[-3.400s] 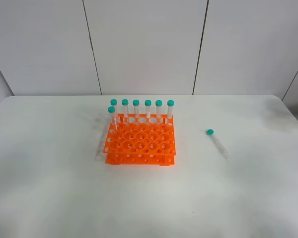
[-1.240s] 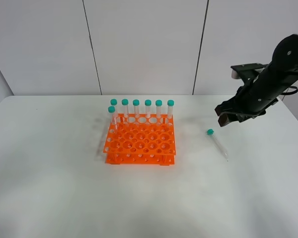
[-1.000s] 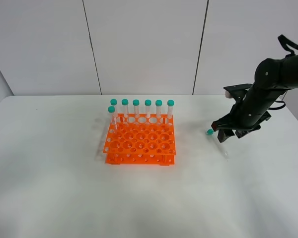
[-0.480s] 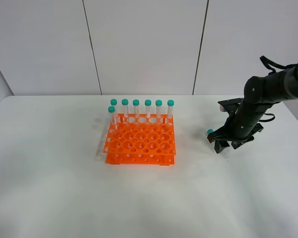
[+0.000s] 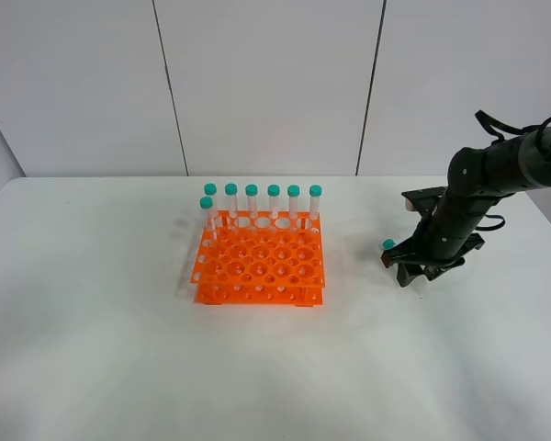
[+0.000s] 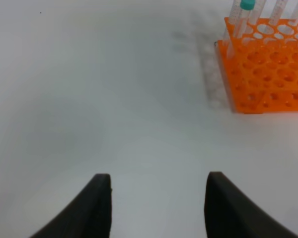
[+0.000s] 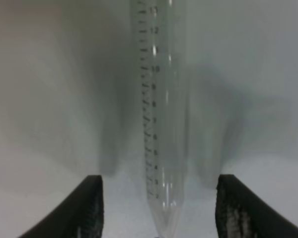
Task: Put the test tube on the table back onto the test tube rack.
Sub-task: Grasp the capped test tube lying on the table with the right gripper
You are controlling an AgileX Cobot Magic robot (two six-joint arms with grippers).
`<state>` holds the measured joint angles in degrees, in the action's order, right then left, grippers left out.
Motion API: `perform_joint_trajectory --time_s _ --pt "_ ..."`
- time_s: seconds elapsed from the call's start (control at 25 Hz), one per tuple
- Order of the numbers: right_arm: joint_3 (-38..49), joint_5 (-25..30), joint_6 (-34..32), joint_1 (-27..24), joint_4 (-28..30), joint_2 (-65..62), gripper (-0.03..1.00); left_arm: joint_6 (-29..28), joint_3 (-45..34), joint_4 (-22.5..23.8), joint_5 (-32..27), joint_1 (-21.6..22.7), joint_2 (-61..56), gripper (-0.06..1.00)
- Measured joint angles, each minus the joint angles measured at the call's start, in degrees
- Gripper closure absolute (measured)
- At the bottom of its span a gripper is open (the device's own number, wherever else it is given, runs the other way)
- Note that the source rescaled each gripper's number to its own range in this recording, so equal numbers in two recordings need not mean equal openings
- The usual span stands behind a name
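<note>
Right jaws lower, test tube [image 5: 387, 243] half-hidden

The table [image 5: 119, 349] is plain matte white, mottled with soft grey shadows. The test tube rack [image 5: 260, 266] is bright orange, its top patterned with a regular grid of round holes. The seven tubes [image 5: 273, 204] standing in it are clear with teal caps. To the right, the test tube [image 7: 161, 99] is also clear and teal-capped, printed with fine dark graduation marks and numbers. The left gripper [image 6: 156, 203] and right gripper [image 7: 159, 206] are black, the right one's inner faces finely stippled. The far wall [image 5: 257, 83] is pale grey-white panelling split by thin dark seams.
</note>
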<state>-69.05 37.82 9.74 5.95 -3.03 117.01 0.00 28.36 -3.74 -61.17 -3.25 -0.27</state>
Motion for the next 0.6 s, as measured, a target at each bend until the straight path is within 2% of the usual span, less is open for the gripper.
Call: perform_joint_trajectory --time_s 0.6 --pt "-0.02 -0.43 -1.07 0.00 -0.05 1.53 0.40 0.00 0.00 -0.02 0.00 0.00 0.00 0.23"
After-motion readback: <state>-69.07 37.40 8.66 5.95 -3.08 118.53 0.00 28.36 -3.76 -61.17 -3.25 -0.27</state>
